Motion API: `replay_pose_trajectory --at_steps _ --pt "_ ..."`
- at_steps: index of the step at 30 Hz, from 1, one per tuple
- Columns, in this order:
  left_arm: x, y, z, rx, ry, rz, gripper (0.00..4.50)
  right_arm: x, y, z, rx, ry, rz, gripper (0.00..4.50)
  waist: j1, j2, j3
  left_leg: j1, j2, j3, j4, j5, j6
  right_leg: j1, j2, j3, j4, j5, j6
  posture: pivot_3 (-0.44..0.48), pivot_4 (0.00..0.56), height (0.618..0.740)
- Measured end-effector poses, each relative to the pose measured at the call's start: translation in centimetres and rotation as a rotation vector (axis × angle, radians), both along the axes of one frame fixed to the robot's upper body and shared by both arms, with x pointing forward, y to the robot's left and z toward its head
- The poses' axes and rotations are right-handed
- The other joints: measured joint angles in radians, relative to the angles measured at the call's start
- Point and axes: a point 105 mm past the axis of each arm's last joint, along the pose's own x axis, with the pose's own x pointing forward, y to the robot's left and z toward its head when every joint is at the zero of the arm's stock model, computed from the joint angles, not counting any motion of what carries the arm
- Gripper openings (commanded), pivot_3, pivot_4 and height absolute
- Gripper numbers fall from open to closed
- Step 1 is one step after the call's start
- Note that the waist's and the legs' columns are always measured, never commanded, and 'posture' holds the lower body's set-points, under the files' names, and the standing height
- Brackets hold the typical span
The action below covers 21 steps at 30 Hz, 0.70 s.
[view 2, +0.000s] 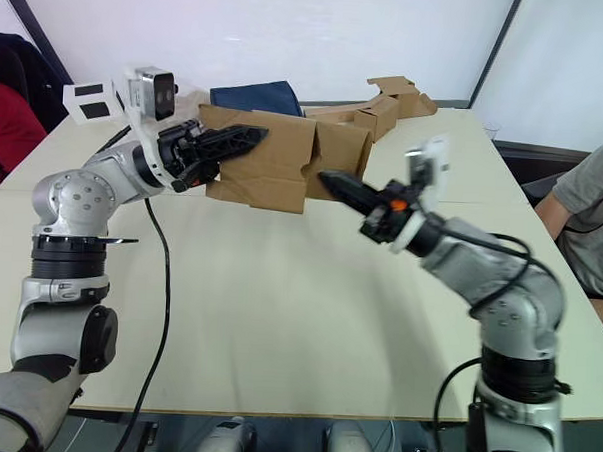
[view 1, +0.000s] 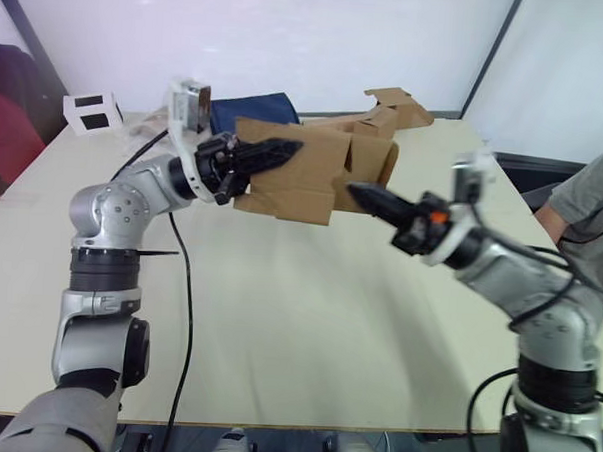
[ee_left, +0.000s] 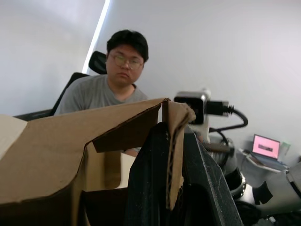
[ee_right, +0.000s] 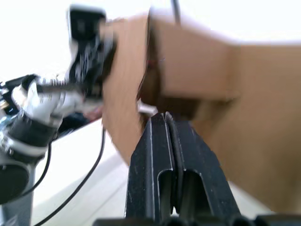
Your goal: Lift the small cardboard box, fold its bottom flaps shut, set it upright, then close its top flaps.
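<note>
Pale table [view 1: 307, 336], white walls, seated person [view 1: 587, 213] at right. Box [view 1: 304, 171] held above table, long axis left-right, flaps toward right. Left gripper [view 1: 275, 153] pinching box wall; right gripper [view 1: 361, 196] closed, empty, at box.

A pale table [view 1: 278, 315] carries a white box with black panels [view 1: 92, 112], a dark blue bag [view 1: 254, 111] and a black cable [view 1: 186, 311].
</note>
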Motion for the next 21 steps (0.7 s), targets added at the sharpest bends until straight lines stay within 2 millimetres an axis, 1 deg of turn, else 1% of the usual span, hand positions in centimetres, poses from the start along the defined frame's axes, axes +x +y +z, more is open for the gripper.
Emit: replay_pose_trajectory --at_steps 2,4,5,7,9,11,13,14,15,17,18,21 --pt "0.0 0.1 0.2 -0.014 -0.002 0.004 0.0 -0.2 -0.7 0.2 0.019 0.015 0.007 0.02 -0.002 0.0 0.0 0.0 0.0 0.0 0.0 0.0 0.0 0.0 0.001 0.0 0.0 0.0 0.0 0.0 0.15 0.74" --pt "0.0 0.1 0.3 -0.03 0.0 0.002 0.0 0.2 -1.8 0.5 0.055 0.022 -0.032 0.02 -0.004 0.0 0.0 0.001 0.0 0.0 0.0 0.0 0.0 0.0 0.001 0.0 0.001 0.0 0.0 0.0 0.15 0.74" --pt "0.0 0.1 0.3 -0.031 0.0 0.005 0.0 0.5 -2.3 0.7 0.07 0.02 -0.061 0.02 -0.004 0.0 0.0 0.001 0.0 0.0 0.0 0.0 0.0 0.0 0.001 0.0 0.001 0.0 0.0 0.0 0.15 0.74" --pt "-0.1 -0.1 0.5 -0.036 -0.005 0.001 0.0 2.3 -4.3 1.0 0.109 0.014 -0.191 0.02 -0.003 0.0 0.0 0.001 0.0 0.001 0.0 0.0 0.0 0.0 0.0 0.0 0.001 0.0 0.0 0.0 0.15 0.74" --pt "-0.3 -0.1 0.6 -0.038 -0.013 -0.001 0.0 4.3 -5.9 -0.1 0.086 0.034 -0.324 0.02 -0.002 0.0 0.0 0.0 0.0 0.001 0.0 0.0 0.0 0.0 0.0 0.0 0.0 0.0 0.0 0.0 0.15 0.74" --pt "-0.4 -0.2 0.7 -0.038 -0.02 -0.002 0.0 5.5 -6.2 -1.5 0.037 0.064 -0.379 0.02 -0.003 0.0 0.0 0.0 0.0 0.001 0.0 0.0 0.0 -0.001 0.0 0.0 0.001 0.0 0.0 0.0 0.15 0.74" --pt "-0.4 -0.2 0.8 -0.04 -0.019 -0.002 0.0 6.6 -5.7 -3.2 -0.024 0.089 -0.405 0.02 -0.004 0.0 0.0 0.0 0.0 0.001 0.0 0.0 0.0 -0.001 0.001 0.0 0.001 0.0 0.0 0.0 0.15 0.74" --pt "-0.4 -0.2 0.8 -0.04 -0.02 -0.002 0.0 7.0 -5.3 -3.5 -0.031 0.094 -0.404 0.02 -0.007 0.0 0.0 0.0 0.0 0.001 0.0 0.0 0.0 -0.001 0.001 0.001 0.001 0.0 0.0 0.0 0.15 0.74" --pt "-0.4 -0.3 0.8 -0.039 -0.019 -0.002 0.0 7.4 -4.5 -3.9 -0.034 0.1 -0.388 0.02 -0.012 0.0 0.0 0.0 0.0 0.001 0.0 0.0 0.0 -0.001 0.001 0.001 0.001 0.0 0.0 0.0 0.15 0.74" --pt "-0.4 -0.3 0.7 -0.038 -0.019 -0.001 0.0 7.5 -2.5 -4.0 -0.006 0.096 -0.318 0.02 -0.019 0.0 0.0 0.0 0.0 0.0 -0.001 0.001 -0.002 -0.001 0.001 0.0 0.001 0.0 0.0 0.0 0.15 0.74" --pt "-0.4 -0.3 0.7 -0.038 -0.019 -0.001 0.0 7.4 -2.0 -3.9 0.001 0.094 -0.295 0.02 -0.021 0.0 0.0 0.0 0.0 0.001 -0.001 0.003 -0.006 -0.001 0.001 0.001 0.001 0.0 0.0 0.0 0.15 0.74" --pt "-0.3 -0.1 0.7 -0.034 -0.017 0.011 0.0 5.9 -0.1 -2.8 0.061 0.073 -0.163 0.02 -0.023 0.0 0.0 -0.001 0.0 0.0 -0.001 0.004 -0.007 -0.001 0.0 0.0 0.0 0.0 0.0 0.0 0.15 0.74"
